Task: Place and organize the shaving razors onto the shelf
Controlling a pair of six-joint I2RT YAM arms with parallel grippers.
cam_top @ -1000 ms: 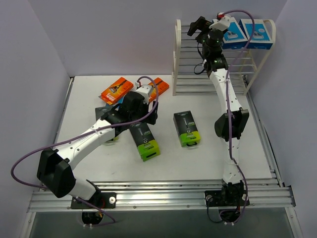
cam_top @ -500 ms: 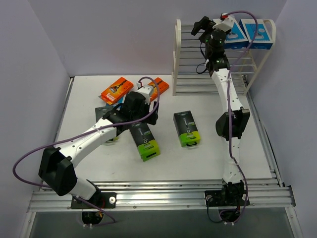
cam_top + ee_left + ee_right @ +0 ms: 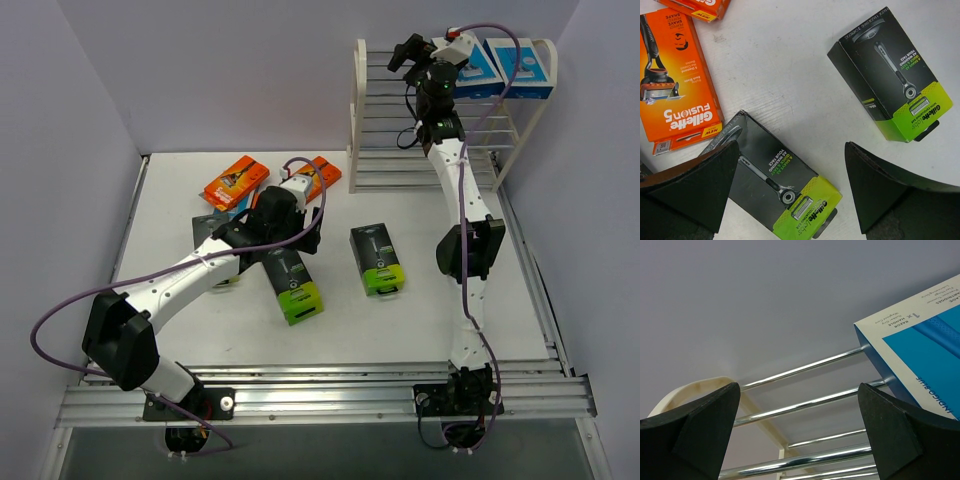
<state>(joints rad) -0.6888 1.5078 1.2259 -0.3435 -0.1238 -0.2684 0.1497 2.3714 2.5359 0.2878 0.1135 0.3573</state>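
Two blue razor packs (image 3: 522, 66) sit on the top tier of the shelf (image 3: 354, 110). The right jaws are wide open and empty, just beside one of them. I think a careless move there could knock that pack off the thin rods. Down on the worktop (image 3: 430, 320), well apart from the shelf, the left jaws hang open over a black pack with a lime-green end (image 3: 765, 175). It lies slanted, so they might pinch only a corner and let it slip.

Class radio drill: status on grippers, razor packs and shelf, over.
Left gripper open, above black-lime pack. Right gripper open, empty, at shelf top tier. Blue packs shelved. Nothing blocking.
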